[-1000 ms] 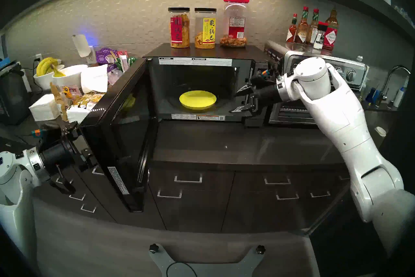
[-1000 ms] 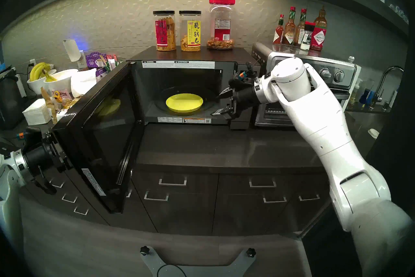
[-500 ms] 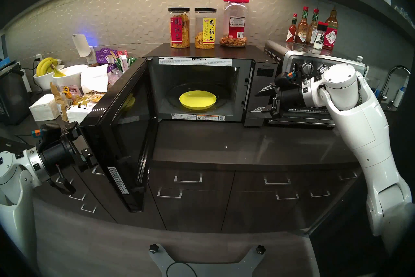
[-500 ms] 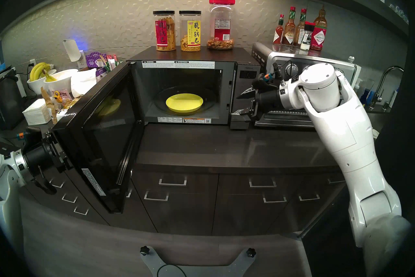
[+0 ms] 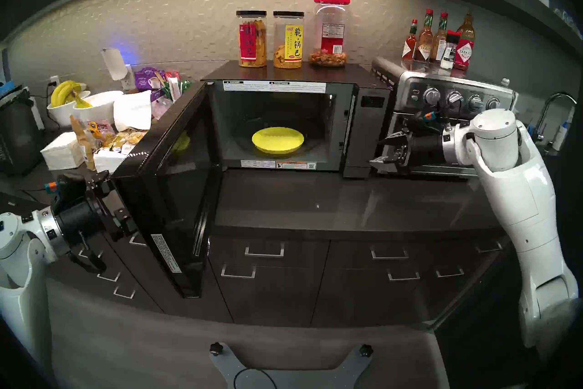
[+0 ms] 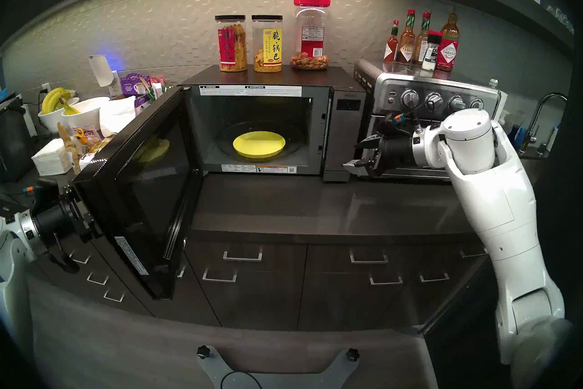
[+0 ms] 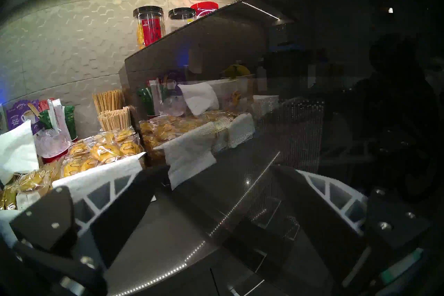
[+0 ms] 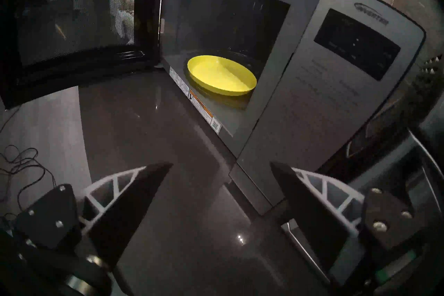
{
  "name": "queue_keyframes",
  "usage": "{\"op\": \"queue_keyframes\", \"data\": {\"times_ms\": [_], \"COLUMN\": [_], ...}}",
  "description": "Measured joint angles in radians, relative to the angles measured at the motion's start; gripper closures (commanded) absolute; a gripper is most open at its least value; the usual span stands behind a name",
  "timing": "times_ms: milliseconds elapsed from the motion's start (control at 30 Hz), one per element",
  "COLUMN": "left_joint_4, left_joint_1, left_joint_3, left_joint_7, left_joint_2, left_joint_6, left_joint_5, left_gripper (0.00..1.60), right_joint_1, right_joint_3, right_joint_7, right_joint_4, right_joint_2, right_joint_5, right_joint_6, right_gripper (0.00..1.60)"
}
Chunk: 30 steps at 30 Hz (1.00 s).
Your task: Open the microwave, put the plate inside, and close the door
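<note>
Right hand (image 5: 380,151): fingers spread wide, nothing between them. It hangs to the right of the microwave (image 5: 362,132), in front of the toaster oven (image 5: 454,101), pointing back toward the microwave's control strip; table (image 5: 347,205) below it.

Left hand (image 7: 216,192): pressed up against the outer face of the door (image 5: 170,189), at the door's free edge, well left of the microwave cavity. In the left wrist view both fingers stand apart with dark glass before them; whether they grip the edge or merely rest on it I cannot tell.

Plate (image 5: 278,140): lies flat on the glass turntable inside the microwave, roughly centred, clear of the cavity walls.

Door: swung out wide on its left hinge, over the table's front edge.

Judgement: opening and placing look done; closing remains. The door should handle as a stiff, hinged panel, light to swing, with slick glossy glass that offers poor purchase for pinching. Better pushed flat on the outer face near the free edge, far from the hinge, then pressed firmly until the latch catches. Plate looks rigid and light; a slammed door could jolt it.
</note>
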Motion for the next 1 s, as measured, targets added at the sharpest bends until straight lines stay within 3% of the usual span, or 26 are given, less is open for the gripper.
{"op": "queue_keyframes", "data": {"times_ms": [467,1000], "left_joint_4": [0.000,0.000], "left_joint_1": [-0.001,-0.002], "left_joint_3": [0.000,0.000], "left_joint_7": [-0.001,-0.002], "left_joint_2": [-0.001,-0.002], "left_joint_6": [0.001,0.002], "left_joint_5": [0.001,0.002], "left_gripper": [0.00,0.00], "right_joint_1": [-0.088,-0.148], "right_joint_3": [0.118,0.170], "right_joint_7": [0.148,0.193], "right_joint_4": [0.024,0.030], "right_joint_2": [0.063,0.078], "right_joint_5": [0.073,0.097], "right_joint_6": [-0.059,-0.105], "right_gripper": [0.00,0.00]}}
